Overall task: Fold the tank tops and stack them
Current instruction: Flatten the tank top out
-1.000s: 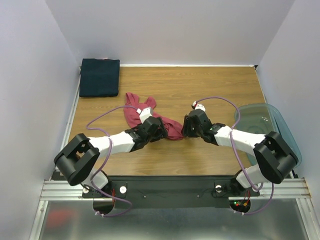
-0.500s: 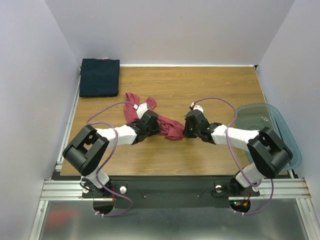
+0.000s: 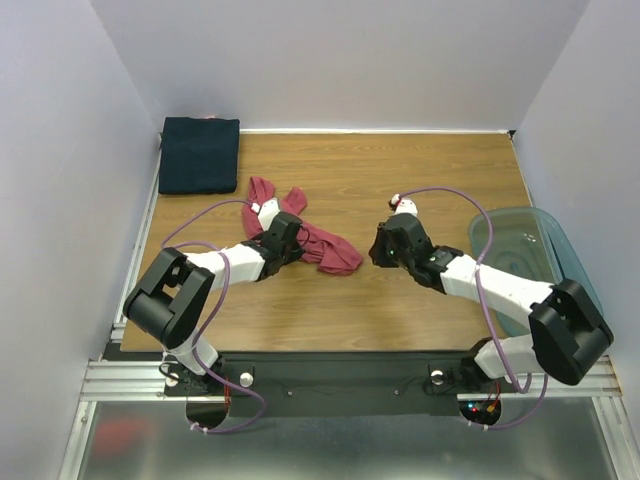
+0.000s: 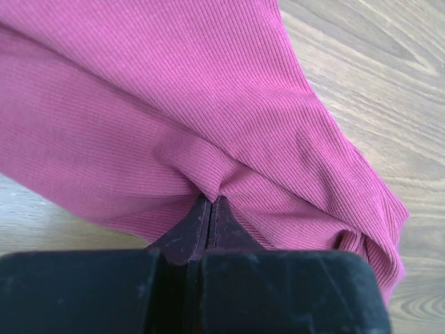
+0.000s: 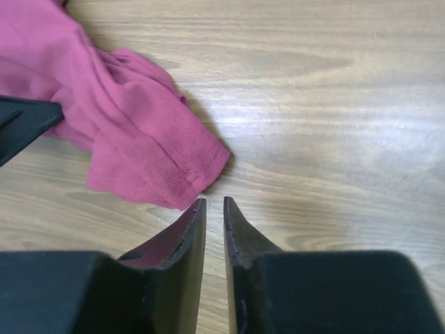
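Observation:
The rose-red tank top [image 3: 322,248] lies crumpled on the wooden table left of centre. My left gripper [image 3: 296,238] is shut on a raised fold of it; in the left wrist view the jaws [image 4: 211,199] pinch the ribbed cloth [image 4: 208,104] at their tips. My right gripper [image 3: 375,256] sits just right of the top's near corner [image 5: 139,132]. Its jaws [image 5: 214,202] stand a narrow slit apart, with bare wood and no cloth between them. The dark navy tank top [image 3: 199,154] lies as a flat folded rectangle at the back left corner.
A translucent blue-green tub [image 3: 483,225] stands at the right table edge, beside the right arm. White walls close in the table on three sides. Purple cables loop above both forearms. The left gripper's black body [image 5: 21,125] shows at the left edge of the right wrist view.
The left gripper closed on the red top and drew back-left with it. The right gripper narrowed its jaws and now sits slightly clear of the cloth's corner.

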Robot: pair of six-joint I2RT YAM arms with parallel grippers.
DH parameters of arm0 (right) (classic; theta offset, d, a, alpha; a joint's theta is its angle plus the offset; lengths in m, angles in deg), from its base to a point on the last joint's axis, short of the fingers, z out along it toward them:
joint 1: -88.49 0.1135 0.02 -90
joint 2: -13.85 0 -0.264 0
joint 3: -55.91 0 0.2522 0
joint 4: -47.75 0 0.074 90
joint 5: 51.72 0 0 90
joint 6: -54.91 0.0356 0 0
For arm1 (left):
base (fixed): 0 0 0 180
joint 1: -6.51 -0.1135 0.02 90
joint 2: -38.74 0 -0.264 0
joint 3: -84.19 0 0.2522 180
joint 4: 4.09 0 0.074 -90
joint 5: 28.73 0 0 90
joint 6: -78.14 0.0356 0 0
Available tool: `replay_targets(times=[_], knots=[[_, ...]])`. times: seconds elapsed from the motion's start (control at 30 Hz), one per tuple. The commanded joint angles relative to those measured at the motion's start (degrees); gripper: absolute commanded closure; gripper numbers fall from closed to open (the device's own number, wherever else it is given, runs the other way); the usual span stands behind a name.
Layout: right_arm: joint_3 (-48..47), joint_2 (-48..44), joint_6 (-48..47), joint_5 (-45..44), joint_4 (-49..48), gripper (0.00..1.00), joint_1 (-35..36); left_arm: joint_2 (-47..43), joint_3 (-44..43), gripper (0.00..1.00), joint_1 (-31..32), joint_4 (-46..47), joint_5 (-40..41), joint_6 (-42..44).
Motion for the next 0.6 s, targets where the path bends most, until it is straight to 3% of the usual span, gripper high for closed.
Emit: replay_targets(times=[0.0,0.2,0.57], knots=[[-2.99,-0.14,-4.86,2.44,-0.58,0.73,0.20,-0.91,-1.22,1.00,-0.09,0.48,1.43,1.78],[-6.60,7.23,-12.07,10.00,-1.46,0.61,1.16,-0.47,-1.66,1.00,-0.88,-0.13,1.61,2.31],[-9.51,14.81,-14.98,14.58,-3.83,0.57,2.83,-0.39,-2.01,1.00,-1.85,-0.13,0.81,2.49]])
